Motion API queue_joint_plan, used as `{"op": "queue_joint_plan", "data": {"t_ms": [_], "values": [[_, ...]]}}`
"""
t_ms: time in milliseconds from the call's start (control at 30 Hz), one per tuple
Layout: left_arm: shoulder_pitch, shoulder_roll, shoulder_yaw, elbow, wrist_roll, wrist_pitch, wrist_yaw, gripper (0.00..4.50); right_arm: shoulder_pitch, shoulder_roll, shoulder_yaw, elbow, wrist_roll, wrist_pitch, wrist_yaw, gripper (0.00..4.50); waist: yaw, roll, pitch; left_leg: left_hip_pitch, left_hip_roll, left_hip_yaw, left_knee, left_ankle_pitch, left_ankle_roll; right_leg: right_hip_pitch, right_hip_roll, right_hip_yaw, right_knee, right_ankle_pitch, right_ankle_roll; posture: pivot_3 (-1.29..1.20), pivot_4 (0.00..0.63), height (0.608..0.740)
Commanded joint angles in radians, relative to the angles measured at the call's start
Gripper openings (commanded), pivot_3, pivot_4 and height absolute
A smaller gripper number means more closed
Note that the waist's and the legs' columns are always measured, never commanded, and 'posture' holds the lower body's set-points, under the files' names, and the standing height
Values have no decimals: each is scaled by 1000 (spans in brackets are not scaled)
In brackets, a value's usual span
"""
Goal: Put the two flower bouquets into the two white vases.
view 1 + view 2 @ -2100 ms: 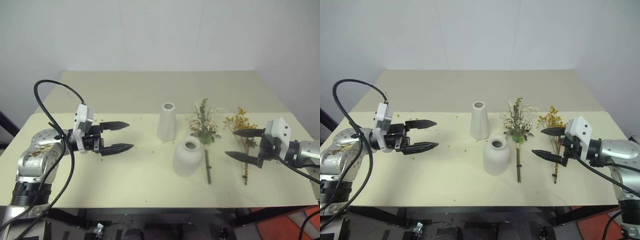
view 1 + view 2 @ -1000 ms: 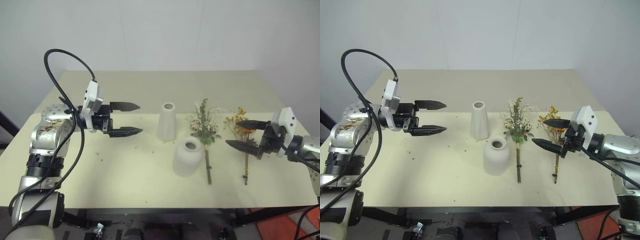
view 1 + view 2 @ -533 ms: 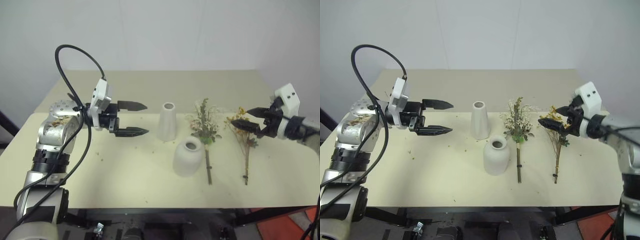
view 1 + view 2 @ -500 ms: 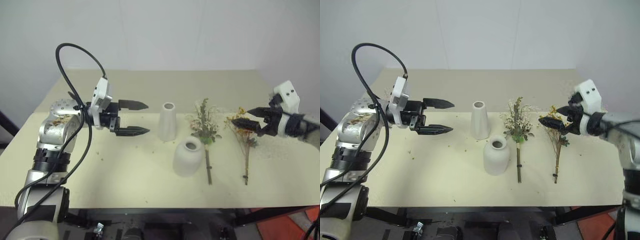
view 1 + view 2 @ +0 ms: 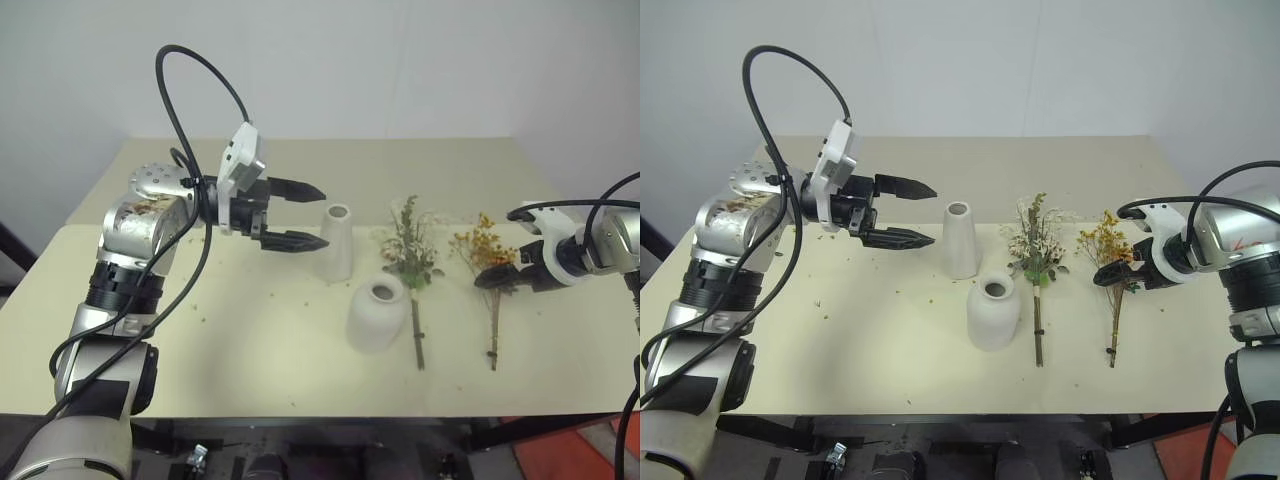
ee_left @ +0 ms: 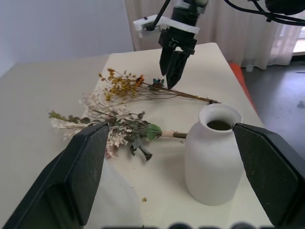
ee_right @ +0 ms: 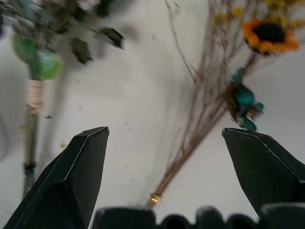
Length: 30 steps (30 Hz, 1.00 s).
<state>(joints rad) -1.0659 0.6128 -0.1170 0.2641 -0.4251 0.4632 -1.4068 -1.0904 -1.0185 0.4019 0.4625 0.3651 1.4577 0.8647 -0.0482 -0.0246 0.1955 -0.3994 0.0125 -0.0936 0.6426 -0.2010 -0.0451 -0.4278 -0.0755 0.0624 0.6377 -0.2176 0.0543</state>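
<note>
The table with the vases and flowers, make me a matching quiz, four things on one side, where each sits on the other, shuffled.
Things:
1. tall slim white cone vase
2. squat rounded white vase
3. yellow dried-bloom bouquet
4. bouquet of white sprigs and green leaves

Places:
A. lying flat between the squat vase and the yellow bouquet
B. under the open right gripper
C. just beyond the open left gripper
D. nearest the table's front edge, upright

Pairs: 1-C, 2-D, 3-B, 4-A

Two matte white vases, yellow bouquet with orange bloom, cream table
</note>
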Motion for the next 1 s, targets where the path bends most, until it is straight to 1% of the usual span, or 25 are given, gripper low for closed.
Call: {"op": "queue_joint_plan", "data": {"t_ms": [33,167,267,400,467,533,700,733,833,867,900,1000], "values": [[-42,-3,-1,15,15,-18,-16,4500,-33,7,66,61,-46,-41,60,4479,-4,0,0,0,0,0,0,0,0,0,0,0,0,0,0,0,150,740],[-47,-4,2,25,22,-29,-28,4500,-62,54,126,160,-98,-86,105,4479,-20,0,0,0,0,0,0,0,0,0,0,0,1,0,0,0,150,740],[-44,-6,8,24,32,-34,-25,4500,-83,108,140,275,-151,-143,112,4479,-26,0,0,1,0,0,0,0,0,0,0,0,1,0,0,0,150,740],[-31,2,18,11,32,-29,-19,4500,-116,177,125,431,-225,-255,106,4479,-25,0,0,1,0,0,0,0,0,0,0,0,2,0,0,0,150,740],[-22,11,23,1,31,-25,-16,4500,-135,202,118,485,-256,-301,115,4099,-25,0,0,1,0,0,0,0,0,0,0,0,2,0,0,0,150,740],[-17,17,27,-9,28,-18,-12,4500,-150,218,118,522,-285,-331,130,3543,-25,0,0,1,0,0,0,0,0,0,0,0,2,0,0,0,150,740],[-9,30,34,-24,23,-8,-3,4500,-179,246,104,574,-342,-373,168,1676,-25,0,0,1,0,0,0,0,0,0,0,0,3,0,0,0,150,740],[-8,31,36,-25,23,-7,-3,4500,-183,249,99,581,-350,-376,172,1365,-25,0,0,1,0,0,0,0,0,0,0,0,3,0,0,0,150,740],[-7,35,38,-21,25,-9,0,4500,-197,255,51,594,-357,-380,140,235,-25,0,0,1,0,0,0,0,0,0,0,0,3,0,0,0,150,740],[-3,38,40,-20,26,-10,2,4500,-204,256,17,599,-355,-379,104,39,-25,0,0,1,0,0,0,0,0,0,0,0,3,0,0,0,150,740],[0,40,41,-19,26,-10,3,4500,-208,257,-8,604,-355,-378,80,39,-25,0,0,1,0,0,0,0,0,0,0,0,3,0,0,0,150,740],[18,57,52,-25,30,-11,19,4500,-225,245,-148,592,-334,-397,-78,39,-26,1,0,1,0,0,0,0,0,-1,0,0,3,1,-1,0,150,740]]}}
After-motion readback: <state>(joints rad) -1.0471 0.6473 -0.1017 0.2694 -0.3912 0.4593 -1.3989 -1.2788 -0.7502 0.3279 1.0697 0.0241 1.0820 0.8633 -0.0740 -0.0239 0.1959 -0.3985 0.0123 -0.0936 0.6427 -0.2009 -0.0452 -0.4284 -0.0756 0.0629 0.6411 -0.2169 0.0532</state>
